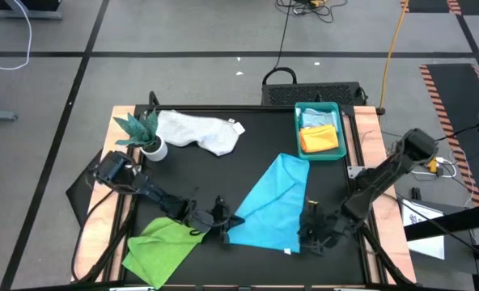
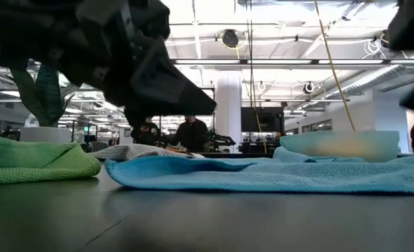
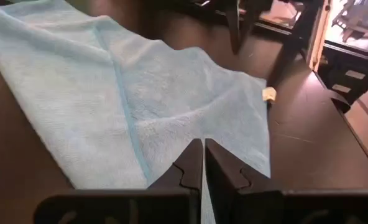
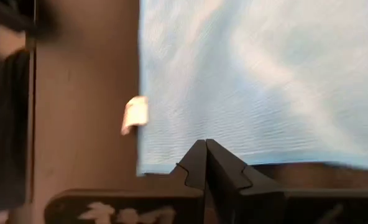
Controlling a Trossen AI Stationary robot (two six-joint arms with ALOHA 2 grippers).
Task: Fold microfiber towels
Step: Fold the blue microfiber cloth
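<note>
The turquoise towel (image 1: 273,202) lies spread flat, diagonal, at the table's (image 1: 247,145) middle; the left gripper (image 1: 223,220) sits at its near-left corner, fingers pressed together on the edge — the right gripper (image 1: 311,230) at its near-right corner, fingers closed, holding nothing; the green towel (image 1: 160,242) lies just left.

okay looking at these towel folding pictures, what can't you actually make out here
- Whether either shut hand pinches the turquoise-blue towel: left hand and right hand cover its edge in both wrist views.
- Orange towel and pale blue towel in the teal tray: fold state too small in the high view.
- Tray contents, low view: blurred.
</note>
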